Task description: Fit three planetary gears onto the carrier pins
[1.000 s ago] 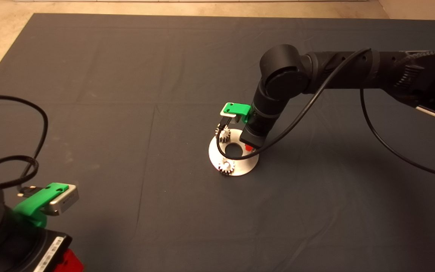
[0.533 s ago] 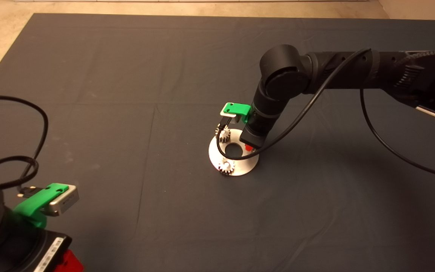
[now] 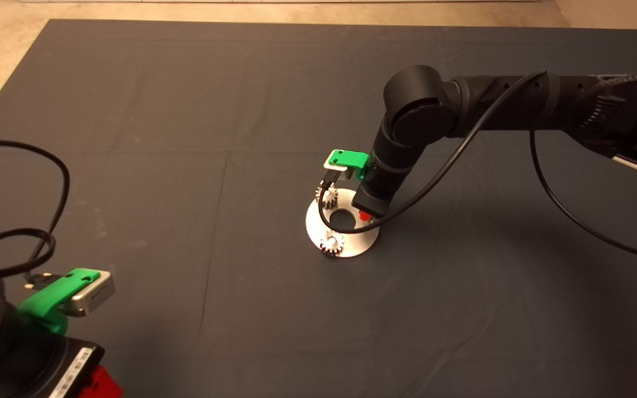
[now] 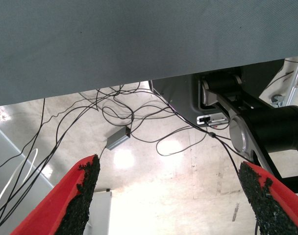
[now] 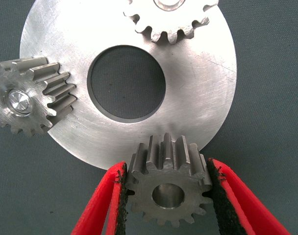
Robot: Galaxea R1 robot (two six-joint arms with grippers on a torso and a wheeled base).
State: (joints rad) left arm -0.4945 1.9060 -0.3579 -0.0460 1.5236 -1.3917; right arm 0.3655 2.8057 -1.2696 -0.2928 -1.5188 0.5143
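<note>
Barely shifted, right gripper (image 5: 167,196) fingers clamp third gear (image 5: 168,188) at disc (image 5: 198,88) rim; left gripper (image 4: 171,200) fingers spread.

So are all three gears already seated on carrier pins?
No: in the right wrist view two gears sit on pins, while the third gear is between the right gripper fingers, its bore empty.

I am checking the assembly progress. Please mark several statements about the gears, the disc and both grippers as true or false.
1. Two small silvery metal gears sit on pins of the flat shiny metal disc. True.
2. The right gripper is empty. False: its red fingers clamp a third gear.
3. The held gear's bore shows a pin top. False: it looks empty.
4. The left gripper is open, parked at the mat's lower left. True.
</note>
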